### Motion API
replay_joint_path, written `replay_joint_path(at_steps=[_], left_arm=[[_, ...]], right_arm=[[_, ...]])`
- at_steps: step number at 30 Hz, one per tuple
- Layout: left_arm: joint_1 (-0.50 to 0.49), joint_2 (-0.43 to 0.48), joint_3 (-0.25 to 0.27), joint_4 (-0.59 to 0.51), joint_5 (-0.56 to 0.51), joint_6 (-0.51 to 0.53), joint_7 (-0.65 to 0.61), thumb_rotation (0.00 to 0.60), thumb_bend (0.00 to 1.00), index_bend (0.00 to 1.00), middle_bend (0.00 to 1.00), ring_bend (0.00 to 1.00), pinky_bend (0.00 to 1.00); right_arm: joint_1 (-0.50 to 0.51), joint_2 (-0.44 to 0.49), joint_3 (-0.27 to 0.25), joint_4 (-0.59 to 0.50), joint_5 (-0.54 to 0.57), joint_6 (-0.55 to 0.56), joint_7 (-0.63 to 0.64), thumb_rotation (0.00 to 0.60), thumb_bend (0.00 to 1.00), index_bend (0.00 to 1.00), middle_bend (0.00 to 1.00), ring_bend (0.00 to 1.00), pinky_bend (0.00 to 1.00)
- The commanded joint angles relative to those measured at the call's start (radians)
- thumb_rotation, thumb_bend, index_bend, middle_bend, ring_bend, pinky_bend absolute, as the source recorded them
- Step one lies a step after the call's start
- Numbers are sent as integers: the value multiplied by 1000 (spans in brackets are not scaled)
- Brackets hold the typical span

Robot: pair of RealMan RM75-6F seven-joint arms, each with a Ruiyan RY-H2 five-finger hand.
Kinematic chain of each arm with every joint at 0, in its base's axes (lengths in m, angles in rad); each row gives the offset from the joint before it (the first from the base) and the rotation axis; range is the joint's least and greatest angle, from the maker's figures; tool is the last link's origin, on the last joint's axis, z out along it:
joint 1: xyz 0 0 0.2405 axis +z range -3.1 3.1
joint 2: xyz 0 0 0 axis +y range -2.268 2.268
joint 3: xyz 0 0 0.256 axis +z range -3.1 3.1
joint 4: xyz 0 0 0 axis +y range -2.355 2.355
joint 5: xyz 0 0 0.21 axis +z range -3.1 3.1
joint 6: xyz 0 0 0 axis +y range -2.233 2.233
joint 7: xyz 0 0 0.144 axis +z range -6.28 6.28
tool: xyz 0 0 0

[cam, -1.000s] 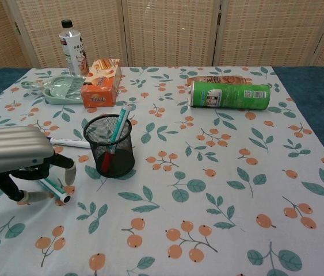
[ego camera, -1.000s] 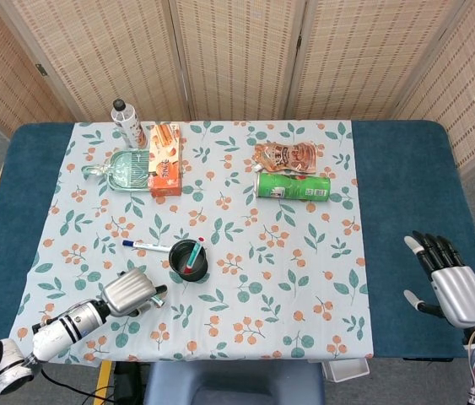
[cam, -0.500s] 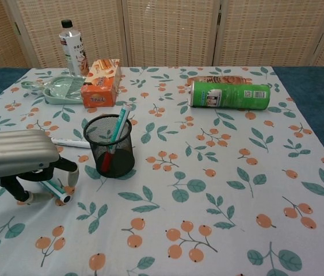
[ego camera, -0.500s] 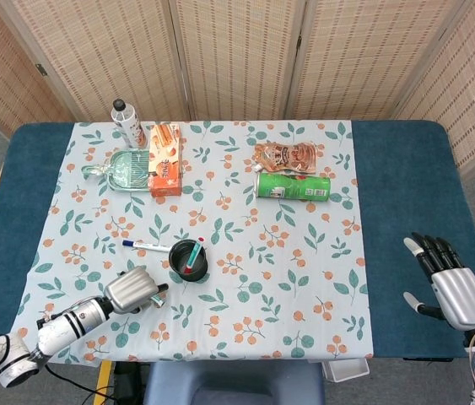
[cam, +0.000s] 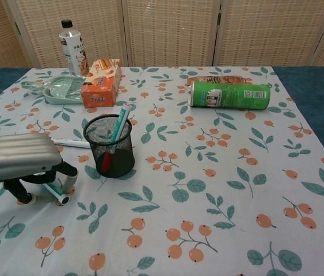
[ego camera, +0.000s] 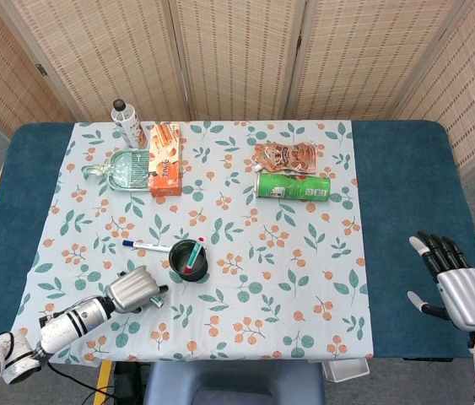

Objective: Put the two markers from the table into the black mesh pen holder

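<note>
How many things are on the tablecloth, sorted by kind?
Markers: 3, one in the holder, one white, one under the left hand
Pen holder: 1
Bottle: 1
Green can: 1
Snack pouch: 1
Orange box: 1
Green tray: 1
Total: 9

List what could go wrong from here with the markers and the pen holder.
1. The left hand holds a teal marker low over the cloth; its hold looks loose, so the marker may slip while being lifted.
2. The mesh pen holder stands close beside that hand and already has a marker leaning in it; a sideways swing could tip it.
3. The white marker lies behind the holder and may be knocked away.
</note>
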Motion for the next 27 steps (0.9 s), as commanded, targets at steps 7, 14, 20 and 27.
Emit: replay_joint_path(at_steps=[7, 14, 20, 27], left_arm=[[3, -34, 18, 46, 14, 41, -28, 600, 378, 610, 997, 1000, 1000], [10, 16, 5, -16, -2, 85, -17, 600, 378, 652, 1000, 1000, 1000], [37, 192, -51, -288, -113, 138, -83, 600, 378, 629, 1000, 1000, 1000], [58, 390, -165, -573, -311, 161, -207, 600, 379, 616, 1000, 1000, 1000]], right_arm=[[-5, -1, 2, 2, -5, 13, 5, 600, 246, 0, 0, 0, 0], [-1, -2, 4, 6, -4, 8, 10, 600, 246, 0, 0, 0, 0], [-2, -1, 2, 6, -12, 12, 15, 600, 246, 0, 0, 0, 0], [8, -1, -1, 6, -11, -10, 16, 600, 246, 0, 0, 0, 0]])
